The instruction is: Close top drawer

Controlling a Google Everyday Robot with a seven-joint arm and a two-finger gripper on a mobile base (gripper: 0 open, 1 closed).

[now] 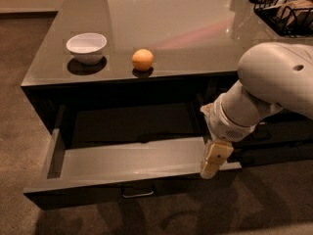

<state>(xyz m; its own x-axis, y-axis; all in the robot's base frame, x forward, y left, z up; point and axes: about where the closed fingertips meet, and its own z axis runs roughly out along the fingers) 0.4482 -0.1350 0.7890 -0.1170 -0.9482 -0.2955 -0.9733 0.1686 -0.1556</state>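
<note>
The top drawer (122, 161) stands pulled far out of the dark cabinet, its grey floor and walls showing and nothing inside. Its dark front faces me with a small metal bar handle (138, 194) at the centre. My gripper (215, 159) hangs from the white arm at the drawer's right front corner, its cream fingers pointing down over the right end of the drawer front. It holds nothing that I can see.
On the glossy grey cabinet top (195, 28) sit a white bowl (87, 47) and an orange (143, 59). A black wire basket (286, 9) stands at the back right. Brown carpet (19, 82) surrounds the cabinet. More dark drawer fronts (288, 131) lie to the right.
</note>
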